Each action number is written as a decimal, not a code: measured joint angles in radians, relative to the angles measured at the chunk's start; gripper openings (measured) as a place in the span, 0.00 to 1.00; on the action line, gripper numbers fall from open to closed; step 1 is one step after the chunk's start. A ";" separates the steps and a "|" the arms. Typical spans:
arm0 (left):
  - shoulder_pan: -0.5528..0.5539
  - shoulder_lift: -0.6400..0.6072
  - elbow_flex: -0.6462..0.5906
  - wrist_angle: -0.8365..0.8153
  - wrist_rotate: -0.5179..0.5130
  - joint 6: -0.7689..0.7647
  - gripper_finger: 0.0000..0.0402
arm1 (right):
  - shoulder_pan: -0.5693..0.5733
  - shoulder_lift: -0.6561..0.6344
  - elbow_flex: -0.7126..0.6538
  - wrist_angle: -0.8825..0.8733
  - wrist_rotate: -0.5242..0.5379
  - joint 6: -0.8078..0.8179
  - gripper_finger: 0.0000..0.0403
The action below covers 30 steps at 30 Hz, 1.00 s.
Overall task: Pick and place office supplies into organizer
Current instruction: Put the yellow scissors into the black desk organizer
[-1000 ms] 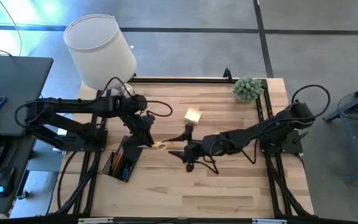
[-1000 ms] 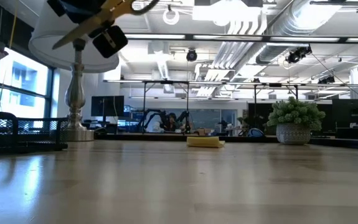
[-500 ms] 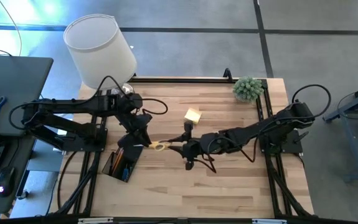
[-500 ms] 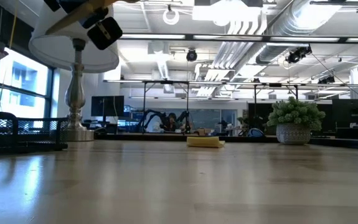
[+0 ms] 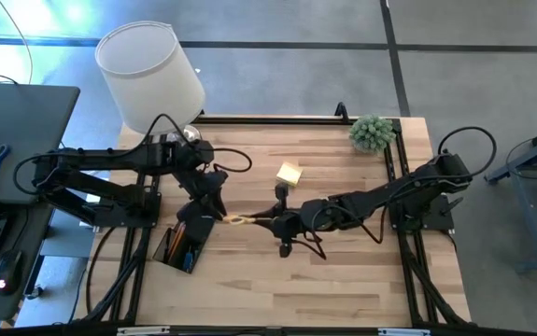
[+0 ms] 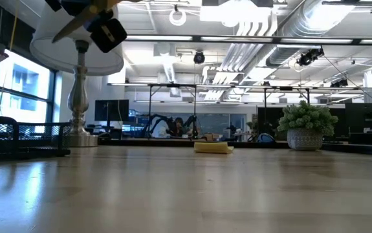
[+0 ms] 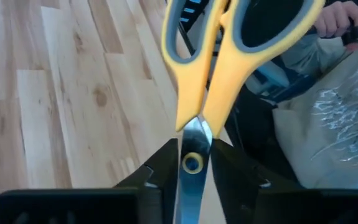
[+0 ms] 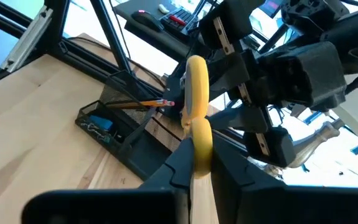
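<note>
The yellow-handled scissors (image 5: 238, 220), with grey-lined plastic loops and bright steel blades joined at a yellow pivot, hang in the air between the two arms, above the pale wooden plank table (image 5: 343, 280) and just beside the black rectangular mesh organizer (image 5: 182, 245).

The left gripper (image 7: 191, 180) has its two dark fingers loosening around the blades at the pivot, one on each flat side, as it opens to let go of the metal end of the scissors. In the left wrist view the handles stand away from the fingers, smooth and glossy, with the table's grain running beneath them.

The right gripper (image 8: 194, 177) meets the scissors from the opposite side. Its dark fingers sit tight against one yellow handle loop, closed on it. Both grippers are thus at the same scissors at once, blades on the left side, handles on the right.

The organizer lies at the table's left edge near the front, with thin wire-mesh walls. In it lie wooden pencils (image 8: 147, 104) with a pink eraser tip and a small blue piece (image 8: 103, 124).

A yellow sticky-note pad (image 5: 289, 173) lies flat near the table's middle, well apart from the organizer. A small green spiky plant (image 5: 372, 132) stands at the far right corner, and a white-shaded lamp (image 5: 149, 75) with a chrome stem at the far left.
</note>
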 joint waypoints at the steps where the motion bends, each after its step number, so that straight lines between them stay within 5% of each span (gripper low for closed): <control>1: 0.000 0.000 0.003 -0.008 -0.003 0.000 0.22 | 0.000 0.000 0.000 0.000 -0.001 0.013 0.04; 9: 0.001 -0.001 0.239 -0.356 -0.172 0.111 0.40 | 0.001 0.001 0.001 0.001 -0.013 0.089 0.04; 13: 0.000 -0.010 0.388 -0.496 -0.313 0.143 0.42 | -0.015 0.001 0.021 0.005 -0.107 0.171 0.04; 21: 0.000 -0.128 0.471 -0.421 -0.346 0.148 0.38 | -0.054 0.145 0.157 -0.031 -0.200 0.222 0.04; 30: 0.000 -0.316 0.421 -0.333 -0.362 0.097 0.28 | -0.085 0.349 0.577 -0.336 -0.303 0.197 0.04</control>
